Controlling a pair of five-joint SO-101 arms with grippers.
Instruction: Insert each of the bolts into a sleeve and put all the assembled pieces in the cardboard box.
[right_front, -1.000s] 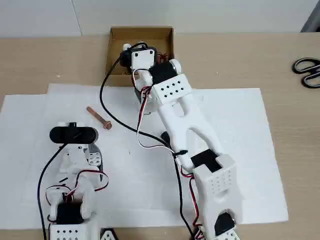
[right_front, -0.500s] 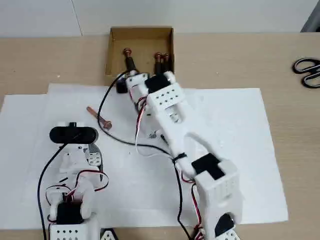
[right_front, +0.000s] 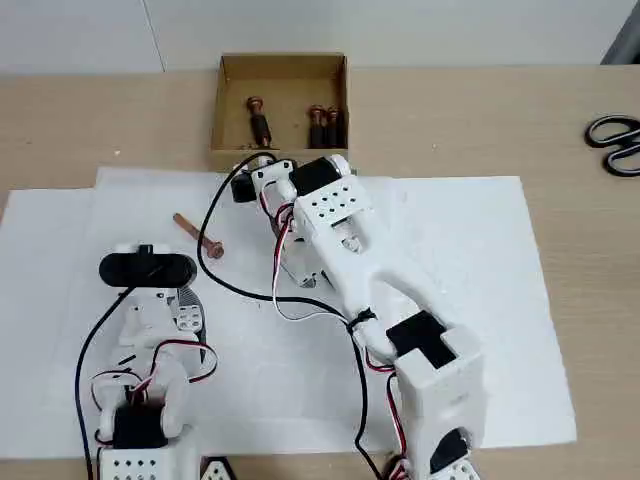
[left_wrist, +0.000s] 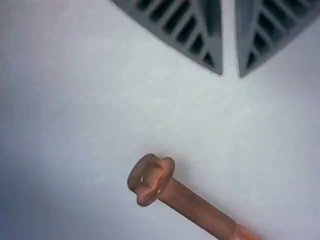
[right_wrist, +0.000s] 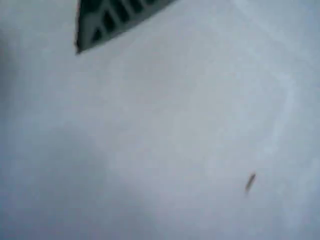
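1. Just ahead of the left claw (left_wrist: 230, 60), clear of its tips, one loose bolt (left_wrist: 176, 194) is seen lying flat on the white paper (left_wrist: 75, 100). It is copper-coloured, with a flanged hexagonal head and a plain round shank.
2. The left claw's grey fingers (left_wrist: 200, 35) are drawn almost together, with only a thin gap between them, and nothing is gripped.
3. The bolt's long axis is set slantwise to this claw, with the head turned towards it and the shank running away.
4. From above, a black cable (right_front: 204, 205) is seen crossing near the head. Beyond it the right claw (right_front: 296, 258) is held over the paper; how far it is open cannot be told.
5. Farther off, the cardboard box (right_front: 283, 62) holds three sleeved bolts (right_front: 258, 118), one lying alone and two side by side. Scissors (right_front: 615, 140) are seen well away on the table (right_front: 100, 120).
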